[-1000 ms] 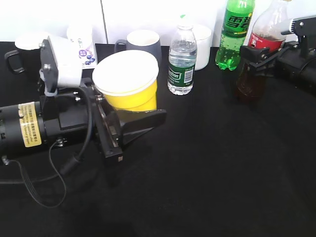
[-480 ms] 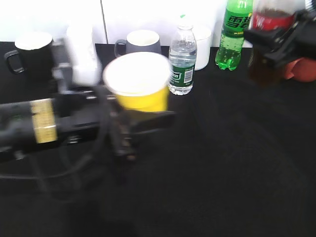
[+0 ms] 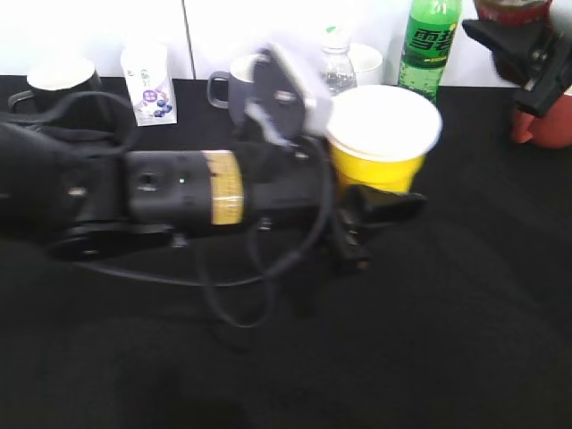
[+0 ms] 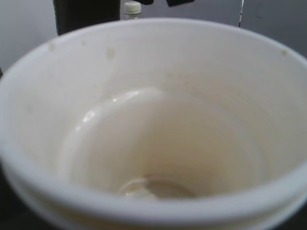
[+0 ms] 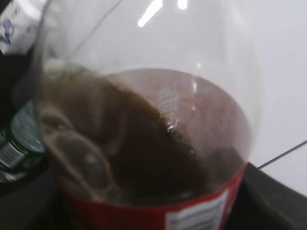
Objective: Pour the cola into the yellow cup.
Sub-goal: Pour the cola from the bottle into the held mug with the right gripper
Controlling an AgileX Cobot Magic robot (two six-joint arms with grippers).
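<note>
Yellow cup: clamped in the left gripper, held above the table's far middle.
Cola: gripped by the right gripper, raised over the far right corner.
Progress: both items are lifted; pouring is judged not begun.
Left wrist view: cup interior is shown without cola, unseen from outside.

The yellow cup has been carried rightward by the left tool; the cola has been lifted nearly out of view.

front table free | back row: green soda bottle, grey mug
</note>
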